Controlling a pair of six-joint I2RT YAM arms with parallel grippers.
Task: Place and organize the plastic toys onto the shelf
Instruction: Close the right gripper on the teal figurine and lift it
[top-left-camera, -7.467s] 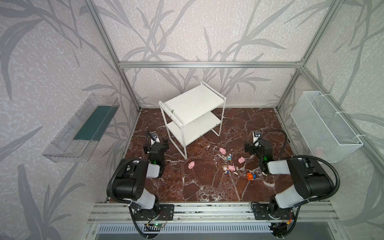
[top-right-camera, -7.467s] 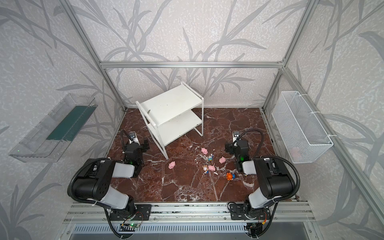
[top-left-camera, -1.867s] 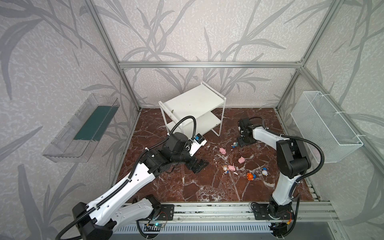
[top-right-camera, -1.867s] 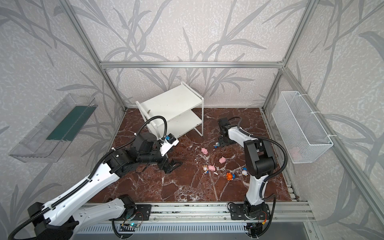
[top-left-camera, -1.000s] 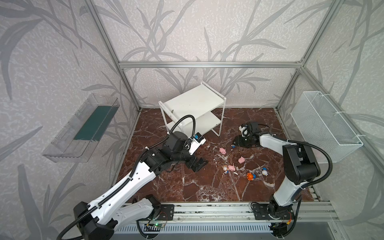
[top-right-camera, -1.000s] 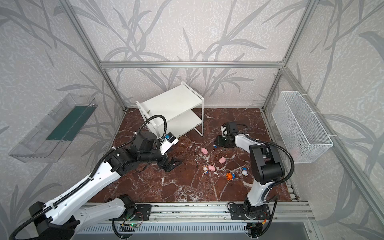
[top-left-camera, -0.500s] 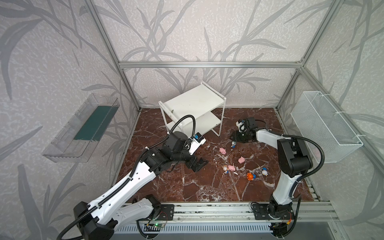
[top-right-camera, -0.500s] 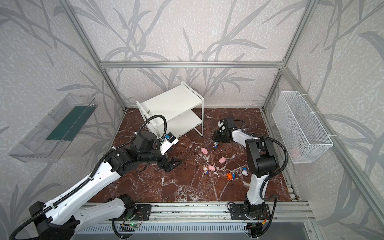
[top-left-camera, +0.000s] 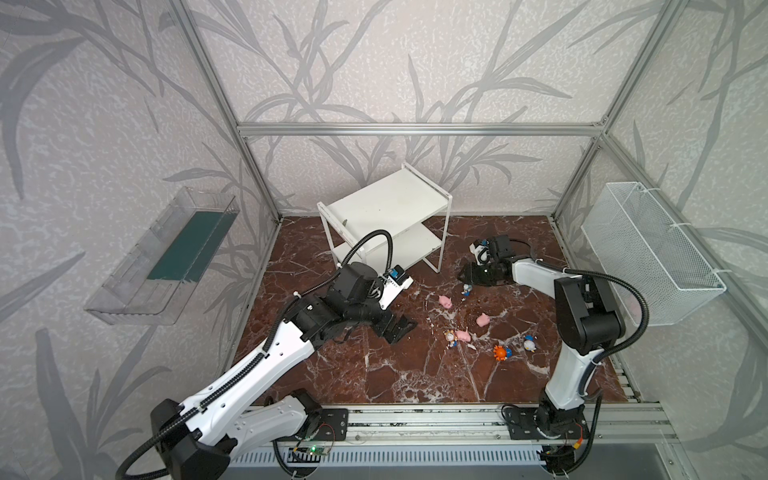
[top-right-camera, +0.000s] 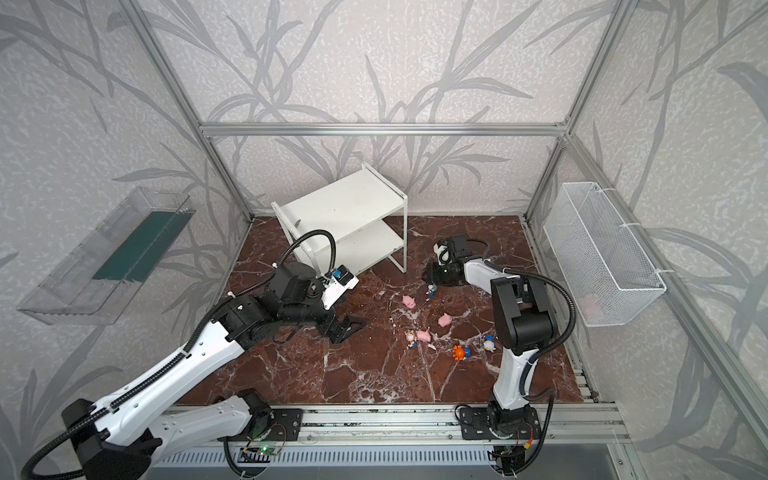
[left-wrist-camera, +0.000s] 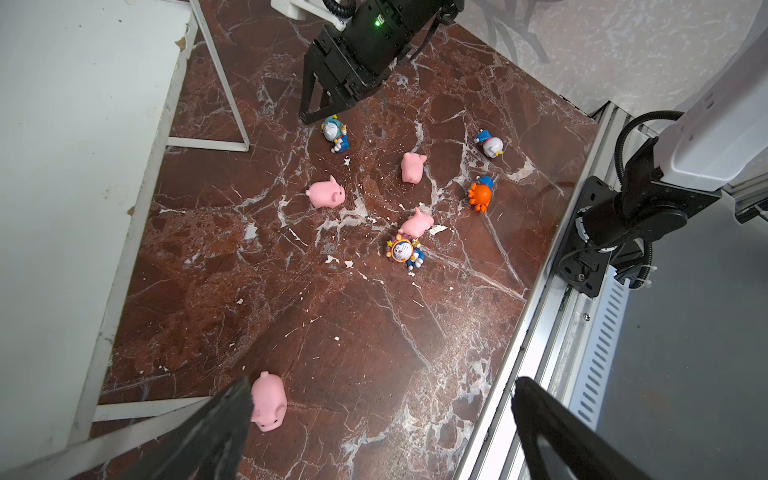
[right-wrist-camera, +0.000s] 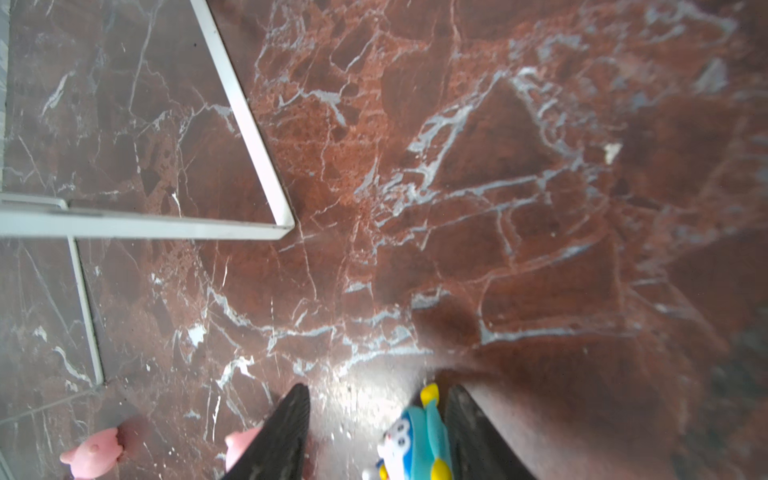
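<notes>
one blue figurine (right-wrist-camera: 415, 440) lies between parted jaws of the right gripper (right-wrist-camera: 378, 392), nearer one finger.

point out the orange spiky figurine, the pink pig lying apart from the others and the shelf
orange spiky figurine (left-wrist-camera: 478, 197), left wrist view, on its orange body
lone pink pig (left-wrist-camera: 268, 397), left wrist view, on its back
shelf (top-left-camera: 386, 205), in a top view, on its upper board

Pink pigs (top-left-camera: 445, 301), white shelf (top-left-camera: 386, 203), red-brown veined floor (top-left-camera: 415, 374).
</notes>
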